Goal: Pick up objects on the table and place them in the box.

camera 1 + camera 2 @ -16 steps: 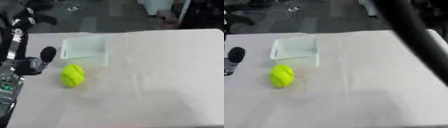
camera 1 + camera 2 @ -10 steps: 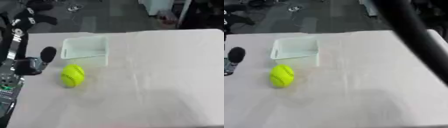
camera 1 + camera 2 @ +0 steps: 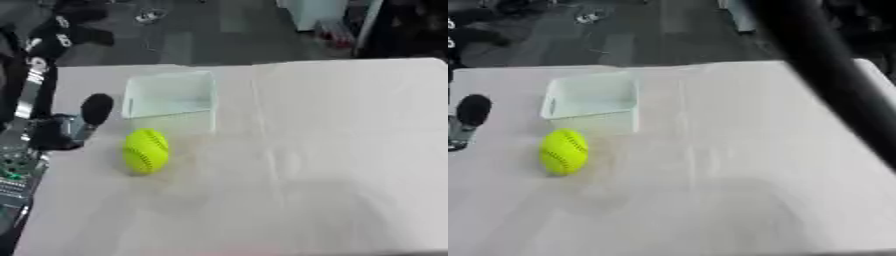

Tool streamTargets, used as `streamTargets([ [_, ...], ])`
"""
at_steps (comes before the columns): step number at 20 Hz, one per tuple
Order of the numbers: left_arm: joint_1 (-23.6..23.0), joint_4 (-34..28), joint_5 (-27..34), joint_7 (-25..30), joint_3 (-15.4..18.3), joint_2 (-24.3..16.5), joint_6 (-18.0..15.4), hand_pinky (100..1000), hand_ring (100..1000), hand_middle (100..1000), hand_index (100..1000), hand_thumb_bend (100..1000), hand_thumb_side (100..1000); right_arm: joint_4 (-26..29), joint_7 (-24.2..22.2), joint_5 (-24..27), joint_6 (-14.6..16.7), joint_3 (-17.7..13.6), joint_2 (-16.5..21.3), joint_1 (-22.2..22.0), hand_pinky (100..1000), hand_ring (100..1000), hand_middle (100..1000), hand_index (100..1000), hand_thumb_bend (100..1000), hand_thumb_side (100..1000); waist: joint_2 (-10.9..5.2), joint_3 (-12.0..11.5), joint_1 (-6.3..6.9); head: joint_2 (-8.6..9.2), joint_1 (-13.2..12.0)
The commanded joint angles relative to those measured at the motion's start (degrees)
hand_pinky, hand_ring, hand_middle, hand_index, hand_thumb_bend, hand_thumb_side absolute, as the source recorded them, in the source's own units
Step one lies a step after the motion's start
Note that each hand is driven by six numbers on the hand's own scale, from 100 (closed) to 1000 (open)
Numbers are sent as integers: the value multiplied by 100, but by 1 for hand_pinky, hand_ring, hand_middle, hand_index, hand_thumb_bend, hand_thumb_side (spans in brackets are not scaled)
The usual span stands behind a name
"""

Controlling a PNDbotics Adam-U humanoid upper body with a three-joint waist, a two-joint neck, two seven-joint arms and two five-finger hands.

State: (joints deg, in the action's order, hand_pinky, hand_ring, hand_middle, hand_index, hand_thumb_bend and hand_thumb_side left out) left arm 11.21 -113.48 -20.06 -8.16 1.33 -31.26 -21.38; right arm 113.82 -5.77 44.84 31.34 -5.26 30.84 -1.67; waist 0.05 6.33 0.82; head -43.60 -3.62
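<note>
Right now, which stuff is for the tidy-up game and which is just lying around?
For the job:
- ball, yellow, on the table just in front of the box
- box, clear, nothing inside it

Just lying about:
- white cloth covering the table
- dark things on the floor beyond the table

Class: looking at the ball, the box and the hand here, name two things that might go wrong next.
1. The yellow ball lies free on the table and may roll if the left hand nudges it.
2. The clear box looks light; a dropped ball might shift it.
</note>
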Motion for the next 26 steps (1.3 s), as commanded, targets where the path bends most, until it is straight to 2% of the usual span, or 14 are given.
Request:
streamTargets([
  [1, 234, 167, 86, 331, 118, -588, 43, 782, 723, 852, 810, 436, 882, 77, 43, 68, -39, -86, 145, 90, 115, 470, 557, 854, 100, 1000, -46, 30, 23, -20, -113],
  [2, 307, 294, 117, 489, 90, -755, 0, 821, 767, 883, 868, 459, 897, 77, 42, 86, -54, -90, 156, 105, 115, 470, 556, 853, 100, 1000, -46, 49, 37, -16, -132],
  [3, 383, 422, 161, 687, 50, -920, -67, 814, 763, 881, 860, 456, 897, 77, 42, 106, -70, -93, 164, 125, 115, 470, 557, 853, 100, 1000, -45, 68, 47, -13, -153],
  [4, 463, 536, 211, 906, -11, -1090, -160, 839, 781, 896, 899, 496, 873, 77, 42, 127, -82, -100, 173, 143, 117, 470, 555, 852, 100, 1000, -44, 92, 63, -24, -194],
  [6, 650, 792, 318, 1433, -163, -1422, -373, 856, 796, 909, 919, 507, 851, 77, 50, 173, -102, -119, 190, 178, 119, 470, 554, 851, 100, 1000, -43, 131, 87, -45, -280],
  [13, 1338, 1722, 665, 3141, -707, -2138, -1024, 893, 815, 910, 923, 514, 828, 77, 101, 345, -146, -208, 229, 281, 125, 470, 551, 847, 100, 1000, -52, 263, 130, 9, -406],
  [17, 1791, 2264, 557, 3787, -1133, -2303, -1437, 894, 822, 906, 924, 519, 803, 77, 211, 411, -140, -305, 223, 303, 128, 470, 547, 842, 100, 1000, -54, 319, 140, 80, -398],
  [18, 1900, 2403, 508, 3910, -1226, -2297, -1511, 884, 822, 907, 925, 527, 823, 77, 230, 426, -139, -316, 224, 308, 128, 470, 547, 842, 100, 1000, -56, 328, 141, 91, -398],
  [22, 2293, 2967, 176, 4683, -1732, -2174, -1709, 810, 812, 890, 923, 523, 804, 77, 245, 469, -157, -327, 240, 339, 128, 469, 547, 842, 100, 1000, -64, 375, 154, 138, -434],
  [23, 2347, 3055, 91, 4881, -1846, -2130, -1741, 742, 768, 847, 912, 509, 798, 77, 242, 476, -167, -324, 242, 349, 128, 469, 547, 843, 100, 1000, -61, 387, 156, 150, -436],
  [25, 2400, 3183, -57, 5227, -2020, -2036, -1761, 634, 726, 820, 909, 510, 792, 77, 235, 500, -182, -323, 244, 371, 129, 470, 547, 842, 100, 1000, -59, 407, 158, 150, -436],
  [26, 2411, 3227, -106, 5372, -2084, -1994, -1743, 614, 719, 818, 909, 514, 796, 77, 234, 508, -186, -327, 246, 379, 129, 470, 547, 842, 100, 1000, -58, 414, 157, 145, -434],
])
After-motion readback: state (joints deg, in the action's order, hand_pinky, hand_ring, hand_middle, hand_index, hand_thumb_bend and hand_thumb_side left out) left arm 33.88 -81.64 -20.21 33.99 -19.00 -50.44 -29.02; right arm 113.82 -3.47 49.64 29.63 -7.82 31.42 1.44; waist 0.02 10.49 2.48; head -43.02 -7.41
